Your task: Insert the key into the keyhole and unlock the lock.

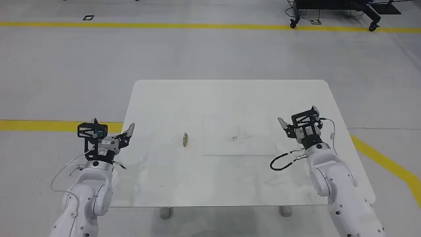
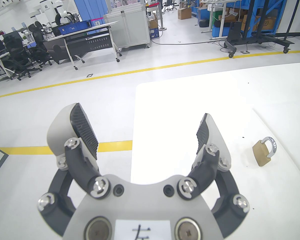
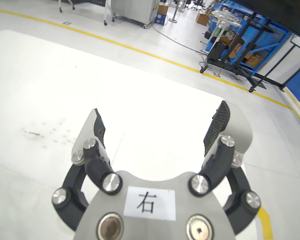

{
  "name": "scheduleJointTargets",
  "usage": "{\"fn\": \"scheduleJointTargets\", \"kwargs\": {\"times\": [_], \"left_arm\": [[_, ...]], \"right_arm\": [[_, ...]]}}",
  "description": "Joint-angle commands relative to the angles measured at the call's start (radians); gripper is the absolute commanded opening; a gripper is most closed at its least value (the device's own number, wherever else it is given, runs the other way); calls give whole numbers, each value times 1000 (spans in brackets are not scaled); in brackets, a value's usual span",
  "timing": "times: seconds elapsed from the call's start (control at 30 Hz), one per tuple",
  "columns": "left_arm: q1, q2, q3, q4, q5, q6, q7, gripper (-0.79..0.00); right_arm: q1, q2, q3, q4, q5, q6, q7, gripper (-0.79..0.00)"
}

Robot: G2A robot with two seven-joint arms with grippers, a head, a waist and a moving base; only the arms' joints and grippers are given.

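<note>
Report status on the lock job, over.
Left gripper and right gripper open, empty. Padlock lying on table, untouched. Key apparently the small item on the mat. No obstruction seen.

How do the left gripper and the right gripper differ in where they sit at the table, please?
The left gripper hangs at the left edge of the table, with one finger out over the floor. The right gripper is over the tabletop, inside its right edge. The left gripper is also nearer the padlock than the right gripper is. Both are open and empty.
</note>
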Motion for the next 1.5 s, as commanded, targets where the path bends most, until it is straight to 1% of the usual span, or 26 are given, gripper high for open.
{"fn": "scheduleJointTargets", "kwargs": {"times": [0.0,0.2,0.33,0.4,0.53,0.6,0.7,0.87,0.9,0.93,0.97,1.0,1.07,1.2,1.33,1.47], "left_arm": [[0,0,0,0,0,0,0,0],[0,0,0,0,0,0,0,0],[0,0,0,0,0,0,0,0],[0,0,0,0,0,0,0,0],[0,0,0,0,0,0,0,0],[0,0,0,0,0,0,0,0],[0,0,0,0,0,0,0,0],[0,0,0,0,0,0,0,0],[0,0,0,0,0,0,0,0],[0,0,0,0,0,0,0,0],[0,0,0,0,0,0,0,0],[0,0,0,0,0,0,0,0],[0,0,0,0,0,0,0,0],[0,0,0,0,0,0,0,0],[0,0,0,0,0,0,0,0],[0,0,0,0,0,0,0,0]], "right_arm": [[42,-1,-35,30,-3,-65,20,0],[187,-11,-178,154,-31,-274,72,0],[286,-15,-233,250,-35,-411,100,0],[332,-12,-245,305,-22,-543,85,0],[444,-3,-271,456,2,-869,-4,0],[498,-5,-280,563,29,-939,-33,0],[564,-12,-343,656,68,-949,-51,0],[633,-20,-438,723,26,-949,-39,0],[644,-25,-454,733,18,-948,-35,-22],[654,-29,-471,741,11,-949,-35,-151],[664,-32,-486,751,-2,-947,-33,-203],[672,-36,-500,761,-17,-942,-30,-228],[691,-42,-523,782,-36,-936,-27,-397],[717,-48,-540,820,-40,-926,-48,-493],[727,-53,-555,829,-46,-913,-58,-517],[736,-59,-572,835,-46,-898,-47,-585]]}}
